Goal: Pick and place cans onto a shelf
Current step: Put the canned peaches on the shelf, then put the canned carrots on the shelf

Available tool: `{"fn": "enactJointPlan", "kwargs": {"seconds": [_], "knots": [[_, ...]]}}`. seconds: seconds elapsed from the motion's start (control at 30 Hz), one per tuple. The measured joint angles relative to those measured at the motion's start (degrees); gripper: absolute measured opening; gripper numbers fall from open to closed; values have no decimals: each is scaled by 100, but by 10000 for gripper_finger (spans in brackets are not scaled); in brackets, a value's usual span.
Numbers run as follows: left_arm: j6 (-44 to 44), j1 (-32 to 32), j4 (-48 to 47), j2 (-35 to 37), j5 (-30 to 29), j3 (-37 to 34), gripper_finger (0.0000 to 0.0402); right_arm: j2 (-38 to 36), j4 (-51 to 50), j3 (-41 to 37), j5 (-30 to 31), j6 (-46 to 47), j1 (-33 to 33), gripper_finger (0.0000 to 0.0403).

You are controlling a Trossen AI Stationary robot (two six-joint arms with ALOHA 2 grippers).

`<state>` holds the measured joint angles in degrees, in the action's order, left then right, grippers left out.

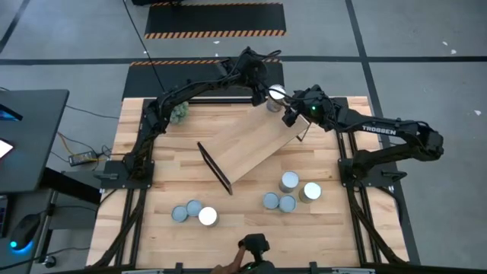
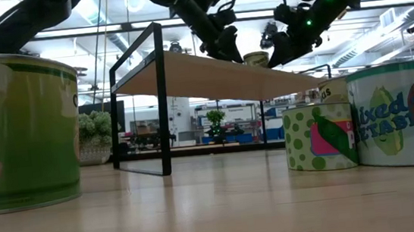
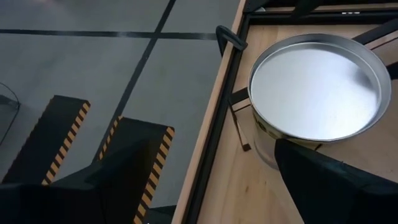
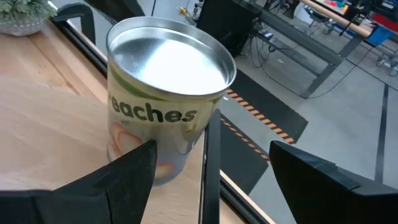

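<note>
Our left gripper [image 1: 268,93] has its fingers [image 3: 323,180] spread wide, one of them just beside the peaches can [image 4: 166,93]; whether it touches we cannot tell. Our right gripper [image 1: 291,114] is also spread, its fingers [image 4: 118,180] short of that can and clasping nothing. The can stands upright at the shelf's [image 1: 247,144] far end, toward one o'clock on the table [image 1: 152,190]. The shelf's long axis runs from eight to two o'clock. Other cans [image 1: 289,181] stand at five and seven o'clock, a green plant ball [image 1: 179,113] at eleven. Beyond lies grey floor with striped mats [image 1: 214,20].
</note>
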<state>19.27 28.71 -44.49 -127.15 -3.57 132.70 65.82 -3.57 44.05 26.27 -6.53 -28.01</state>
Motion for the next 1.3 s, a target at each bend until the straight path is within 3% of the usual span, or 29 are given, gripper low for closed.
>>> {"fn": "enactJointPlan", "kwargs": {"seconds": [0.27, 0.57, 0.8, 1.07, 1.3], "knots": [[0, -4, -109, 0, 17, 0, 345, 3, -19, 0, 1, -76, 1, 320], [-25, 13, -622, 129, -196, 2, 345, -655, -531, 1, -204, 412, 358, 320], [-208, -52, -916, 500, -70, 15, 345, -1188, -1008, 1, -963, 1144, 1073, 320], [-1248, -363, -1501, 1030, 747, 17, 345, -1526, -2023, 2, -1319, 1974, 2218, 320], [-1864, -1015, -1602, 1274, 681, 26, 345, -1556, -2151, 2, -1449, 2424, 3184, 311]]}}
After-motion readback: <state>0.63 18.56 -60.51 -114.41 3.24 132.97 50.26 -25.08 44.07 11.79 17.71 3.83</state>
